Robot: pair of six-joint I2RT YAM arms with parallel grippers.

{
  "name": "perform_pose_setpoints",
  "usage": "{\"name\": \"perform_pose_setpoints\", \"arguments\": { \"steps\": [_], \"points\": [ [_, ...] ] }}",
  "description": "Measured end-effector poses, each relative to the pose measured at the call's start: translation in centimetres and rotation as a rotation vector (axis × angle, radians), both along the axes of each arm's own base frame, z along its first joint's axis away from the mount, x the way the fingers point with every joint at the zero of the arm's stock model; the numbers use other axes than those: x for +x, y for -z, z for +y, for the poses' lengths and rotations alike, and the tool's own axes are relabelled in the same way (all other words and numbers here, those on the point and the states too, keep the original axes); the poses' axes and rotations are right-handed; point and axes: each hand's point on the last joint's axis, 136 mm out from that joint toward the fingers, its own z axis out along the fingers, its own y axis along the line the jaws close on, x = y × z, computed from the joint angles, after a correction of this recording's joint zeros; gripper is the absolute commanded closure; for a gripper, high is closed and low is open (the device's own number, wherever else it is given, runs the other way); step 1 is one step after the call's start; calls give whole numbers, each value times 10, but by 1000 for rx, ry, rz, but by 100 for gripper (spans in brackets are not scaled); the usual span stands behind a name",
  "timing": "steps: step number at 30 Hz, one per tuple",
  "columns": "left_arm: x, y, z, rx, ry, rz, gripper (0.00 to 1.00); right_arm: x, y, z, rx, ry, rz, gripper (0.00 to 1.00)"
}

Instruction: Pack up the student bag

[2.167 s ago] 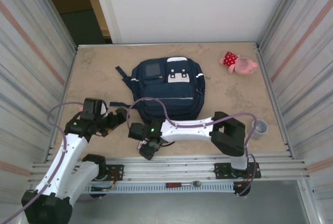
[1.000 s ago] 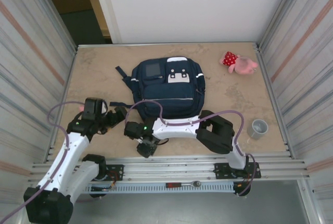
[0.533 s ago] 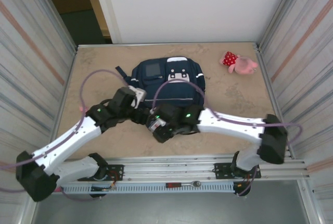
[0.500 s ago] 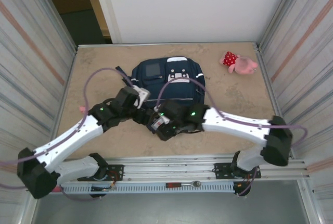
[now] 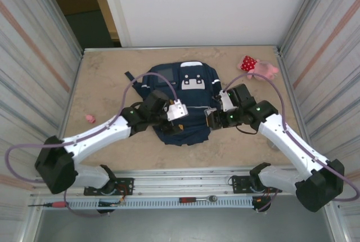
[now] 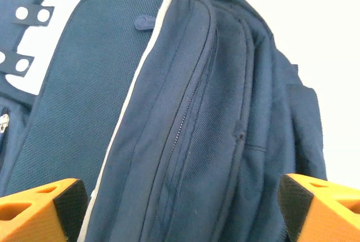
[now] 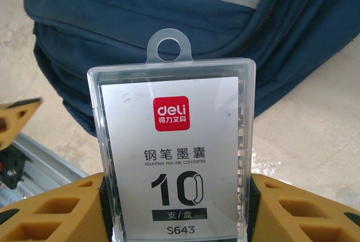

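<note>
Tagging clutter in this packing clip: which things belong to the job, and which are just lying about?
Part of the job: student bag; clear ink converter box, clamped in the right gripper; left gripper, open over the bag.
Lying about for now: pink plush toy, far right corner; small pink item on the left, too small to identify.

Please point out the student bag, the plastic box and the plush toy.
student bag [image 5: 196, 100]: top external, front panel
plastic box [image 7: 175, 157]: right wrist, white label
plush toy [image 5: 257, 67]: top external, pink body

White links [image 5: 95, 135], black joints [image 5: 53, 169] (green lights [image 5: 229, 119]), lilac cables [image 5: 17, 147], orange jaws
</note>
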Motion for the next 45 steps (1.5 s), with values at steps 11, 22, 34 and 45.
{"name": "perform_pose_setpoints", "arguments": {
  "steps": [11, 22, 34, 45],
  "points": [
    [48, 19, -10, -14, -37, 37, 48, -12, 8, -3, 33, -12, 59, 69],
    [48, 6, -23, -91, -3, 71, 98, -18, 3, -3, 76, 19, 71, 69],
    [54, -50, -22, -261, -130, 91, 98, -23, -6, 29, 327, 197, 189, 63],
    [51, -56, -28, -337, -193, 183, 98, 27, 6, 62, 467, 461, 319, 61]
  ]
}}
